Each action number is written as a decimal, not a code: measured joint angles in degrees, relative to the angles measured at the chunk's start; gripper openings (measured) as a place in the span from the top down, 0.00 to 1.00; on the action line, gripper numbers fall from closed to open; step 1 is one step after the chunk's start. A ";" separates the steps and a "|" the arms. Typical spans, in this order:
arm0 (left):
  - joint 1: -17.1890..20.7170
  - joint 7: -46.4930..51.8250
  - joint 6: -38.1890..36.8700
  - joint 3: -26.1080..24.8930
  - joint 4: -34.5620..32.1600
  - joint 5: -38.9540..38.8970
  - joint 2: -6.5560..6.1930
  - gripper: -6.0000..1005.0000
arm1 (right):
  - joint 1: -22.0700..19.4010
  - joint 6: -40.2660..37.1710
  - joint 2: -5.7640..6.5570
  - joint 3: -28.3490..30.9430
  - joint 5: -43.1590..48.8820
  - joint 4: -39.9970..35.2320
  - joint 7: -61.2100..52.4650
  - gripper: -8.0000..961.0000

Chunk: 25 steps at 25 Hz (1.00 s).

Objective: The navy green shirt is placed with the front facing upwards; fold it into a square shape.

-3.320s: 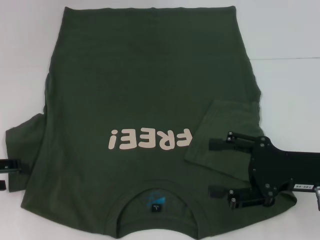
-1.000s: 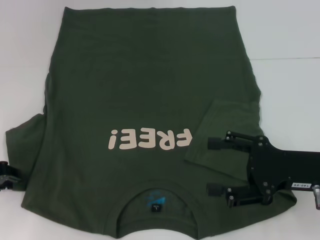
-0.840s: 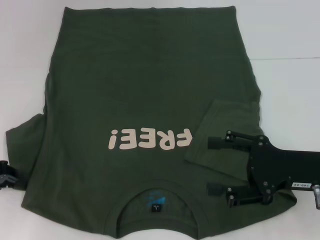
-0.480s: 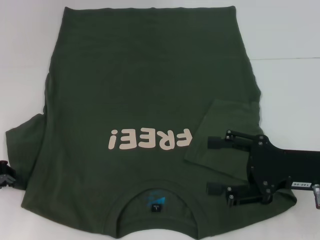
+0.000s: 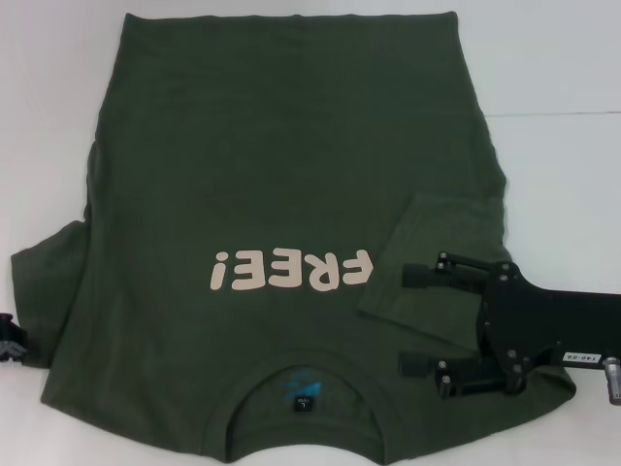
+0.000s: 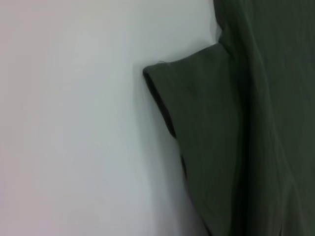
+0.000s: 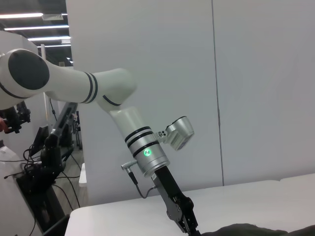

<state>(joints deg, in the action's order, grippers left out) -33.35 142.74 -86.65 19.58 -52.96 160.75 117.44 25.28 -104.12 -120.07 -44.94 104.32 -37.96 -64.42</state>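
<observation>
At the lower right of the head view, the right gripper (image 5: 415, 320) hovers open over the navy green shirt (image 5: 281, 165); at the left edge, the left gripper (image 5: 10, 340), fingers impossible to tell.

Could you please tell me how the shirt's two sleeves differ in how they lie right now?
The right sleeve is folded inward onto the shirt, beside the lettering; the left sleeve lies spread out on the table. The right tool hovers open over the right sleeve; the left tool sits at the left sleeve's outer edge. Both are short and the same dark green.
</observation>
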 joint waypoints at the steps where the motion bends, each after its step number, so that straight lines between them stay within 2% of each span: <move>1: 0.00 -0.12 0.00 0.01 0.00 0.00 0.02 0.94 | 0.03 0.04 0.00 -0.06 0.00 0.01 0.00 0.02; 11: 0.18 -0.35 0.08 -0.03 -0.38 0.96 0.06 0.95 | 0.29 0.11 0.01 -0.15 0.01 0.14 0.01 0.02; 16: -0.20 0.11 -1.00 -1.06 0.16 0.62 -0.33 0.94 | 0.39 0.15 0.01 -0.15 0.01 0.17 0.27 0.02; 20: -0.39 0.32 -3.03 -1.92 -0.03 -0.72 -0.65 0.84 | 0.54 0.15 0.01 -0.15 0.01 0.17 0.45 0.02; 25: -0.44 0.22 -5.32 -5.39 -0.55 -3.30 -1.39 0.73 | 0.70 0.15 0.01 -0.15 0.07 0.22 0.52 0.02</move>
<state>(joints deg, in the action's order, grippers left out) -33.79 142.96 -91.97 14.19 -53.52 157.45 116.05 25.99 -103.97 -120.06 -45.09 104.39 -37.74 -63.90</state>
